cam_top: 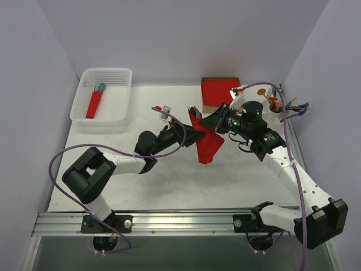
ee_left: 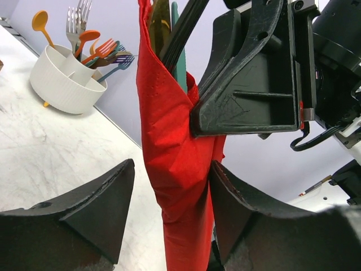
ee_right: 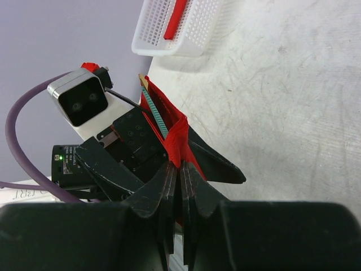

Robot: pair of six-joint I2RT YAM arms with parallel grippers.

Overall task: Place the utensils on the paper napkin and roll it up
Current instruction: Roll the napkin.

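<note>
Top external view has the paper napkin (cam_top: pixel 210 145) lifted off the table (cam_top: pixel 169 180) near its middle, a loose red fold hanging between the two arms. The right gripper (ee_right: pixel 179 168) reaches in from the right, and its jaws are pressed together on the red paper at the upper part of the fold. The left gripper (ee_left: pixel 172 169) comes from the left lower down with its jaws apart around the napkin: one finger (ee_left: pixel 237 214) touches the paper and the other finger (ee_left: pixel 96 209) stands clear of it. The utensils (ee_left: pixel 180 34) sit inside the fold, their slim handles poking out at the top. At the far left a white basket (cam_top: pixel 107 71) holds a red roll (cam_top: pixel 94 105). A red stack (cam_top: pixel 220 89) lies at the far edge, and a white cup (ee_left: pixel 62 84) of colourful cutlery stands at the far right.
</note>
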